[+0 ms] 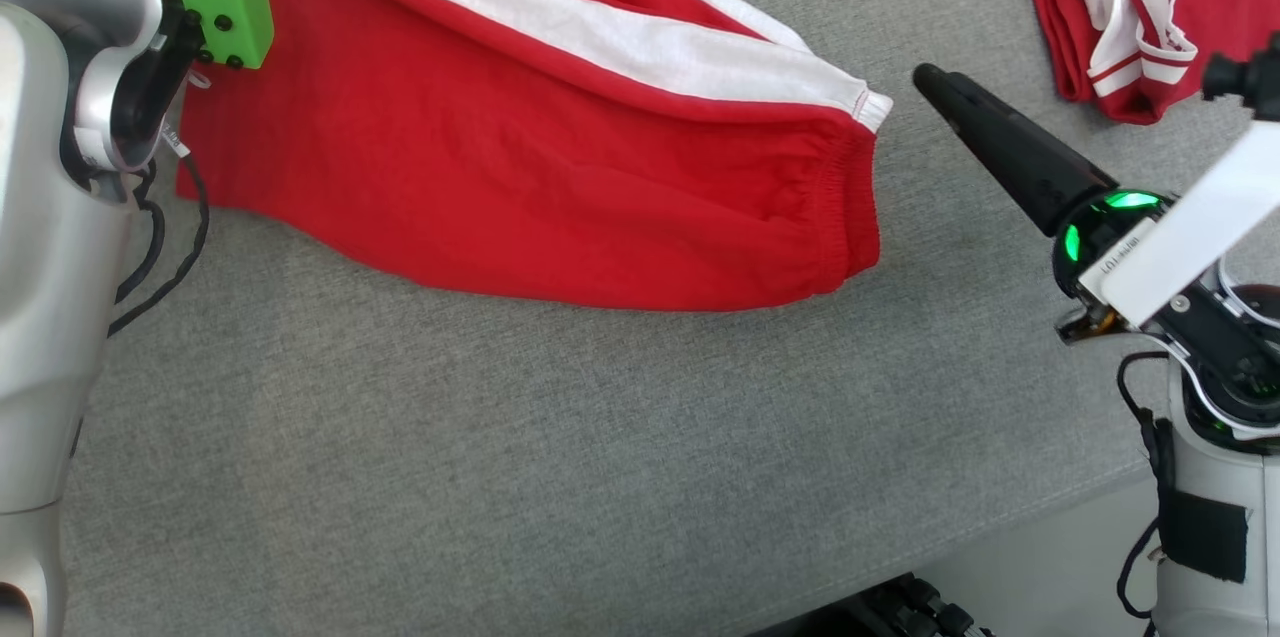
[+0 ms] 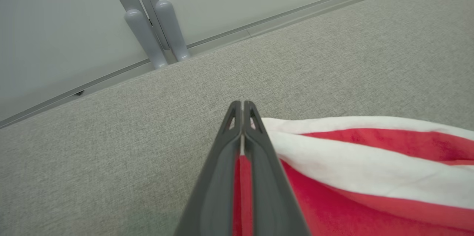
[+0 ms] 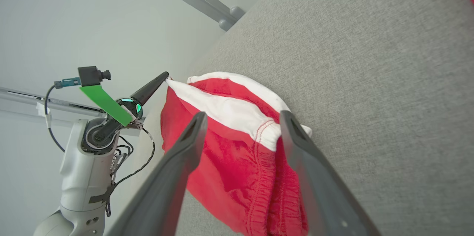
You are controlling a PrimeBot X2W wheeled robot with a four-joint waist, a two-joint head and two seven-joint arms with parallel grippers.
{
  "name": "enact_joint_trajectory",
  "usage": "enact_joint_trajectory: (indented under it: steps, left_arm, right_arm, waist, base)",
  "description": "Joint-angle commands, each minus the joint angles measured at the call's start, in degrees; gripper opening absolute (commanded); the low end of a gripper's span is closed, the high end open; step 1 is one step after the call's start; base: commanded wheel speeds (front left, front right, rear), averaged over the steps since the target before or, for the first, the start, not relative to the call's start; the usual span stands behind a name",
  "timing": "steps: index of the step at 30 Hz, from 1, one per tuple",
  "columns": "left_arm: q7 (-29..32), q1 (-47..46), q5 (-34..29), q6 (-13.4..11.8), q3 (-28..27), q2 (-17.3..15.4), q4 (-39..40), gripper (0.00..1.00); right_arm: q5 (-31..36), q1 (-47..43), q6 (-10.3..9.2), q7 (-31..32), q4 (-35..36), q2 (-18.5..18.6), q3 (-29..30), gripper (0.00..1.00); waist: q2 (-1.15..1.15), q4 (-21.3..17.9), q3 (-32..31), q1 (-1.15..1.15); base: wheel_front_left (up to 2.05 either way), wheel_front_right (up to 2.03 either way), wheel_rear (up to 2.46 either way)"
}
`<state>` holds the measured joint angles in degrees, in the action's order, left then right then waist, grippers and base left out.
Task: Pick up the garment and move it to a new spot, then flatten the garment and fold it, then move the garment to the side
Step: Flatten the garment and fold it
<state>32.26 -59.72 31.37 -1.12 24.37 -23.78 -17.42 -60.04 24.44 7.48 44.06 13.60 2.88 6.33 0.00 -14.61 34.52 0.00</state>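
A red garment [image 1: 520, 187] with a broad white stripe lies across the grey table [image 1: 500, 457], its elastic cuff pointing right. In the left wrist view my left gripper [image 2: 242, 105] is shut on the garment [image 2: 370, 176], with red cloth pinched between the fingers at the white-striped edge. The right wrist view shows the left gripper [image 3: 163, 77] holding the garment's far corner. My right gripper [image 1: 930, 82] hovers just right of the cuff, clear of it. It stands open [image 3: 242, 117], with the cuff of the garment [image 3: 237, 154] lying beyond its spread fingers.
A second red and white garment [image 1: 1120, 7] lies bunched at the table's back right. The table's front edge [image 1: 1000, 527] runs diagonally at the lower right. Grey frame rails [image 2: 163, 32] stand beyond the far side of the table.
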Motion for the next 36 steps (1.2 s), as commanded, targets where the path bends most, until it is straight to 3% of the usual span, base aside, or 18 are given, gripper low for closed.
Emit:
enact_joint_trajectory:
  steps: [1,12,13,15,16,17,18,24,29,33,36]
  left_arm:
    - [-0.4,-1.1,-0.2,0.1,-0.1,-0.4,-0.3,0.00]
    - [-0.6,-1.6,-1.0,-0.6,0.5,-1.3,-2.4,0.00]
    - [-0.7,-1.5,-1.1,-0.5,0.5,-1.3,-2.7,0.18]
    - [-1.0,-1.4,-1.2,-0.7,0.7,-1.3,-3.4,0.30]
    - [-1.1,-1.3,-1.1,-0.7,0.7,-1.2,-3.6,0.42]
    - [-1.6,-1.0,-0.8,-0.9,0.4,-1.0,-3.9,0.75]
    - [-1.8,-0.8,-0.7,-1.0,0.4,-0.9,-4.3,1.00]
    - [-8.6,2.3,-0.9,-0.7,-0.4,-0.7,-3.9,1.00]
    - [-21.5,9.5,-1.1,-0.1,-1.5,0.1,-0.5,1.00]
    - [-31.7,17.4,-1.5,-0.4,-2.2,0.6,1.9,1.00]
    - [-38.7,23.3,-1.1,-1.0,-2.7,2.1,1.7,1.00]
  right_arm:
    - [1.7,-0.7,0.03,-0.7,2.0,0.1,0.3,1.00]
    - [3.8,-5.1,0.02,-6.6,4.7,0.0,2.0,1.00]
    - [3.8,-5.4,0.02,-7.3,4.4,0.0,2.0,1.00]
    - [4.7,-5.7,0.02,-8.5,4.3,0.0,1.8,1.00]
    - [5.3,-5.7,0.02,-9.0,4.3,0.0,1.7,1.00]
    - [6.4,-6.0,0.02,-9.8,4.4,0.0,1.5,1.00]
    - [7.8,-6.3,0.02,-10.5,4.6,0.0,1.4,1.00]
    - [22.4,-8.5,0.02,-21.1,5.0,4.7,-1.7,1.00]
    - [35.2,-13.2,0.02,-38.1,-1.3,10.0,-4.5,1.00]
    - [42.1,-16.8,0.01,-50.9,-7.7,11.2,-3.8,1.00]
    - [45.2,-18.5,0.01,-57.0,-11.6,11.2,-3.4,1.00]
  waist:
    - [0.00,-0.3,-0.1,0.00]
    - [0.00,-2.2,-0.9,0.00]
    - [0.00,-2.4,-1.0,0.00]
    - [0.00,-2.7,-1.2,0.00]
    - [0.00,-2.8,-1.4,0.00]
    - [0.00,-2.9,-1.6,0.00]
    - [0.00,-3.0,-1.9,0.00]
    - [0.00,-2.6,-5.8,0.00]
    - [0.00,-1.1,-10.9,0.00]
    - [0.00,0.3,-14.8,0.00]
    - [0.00,1.3,-17.4,0.00]
  base:
    - [0.00,0.00,0.00]
    - [0.00,0.00,0.00]
    - [0.00,0.00,0.00]
    - [0.00,0.00,0.00]
    - [0.00,0.00,0.00]
    - [0.00,0.00,0.00]
    - [0.00,0.00,0.00]
    - [0.00,0.00,0.00]
    - [0.00,0.00,0.00]
    - [0.00,0.00,0.00]
    - [0.00,0.00,0.00]
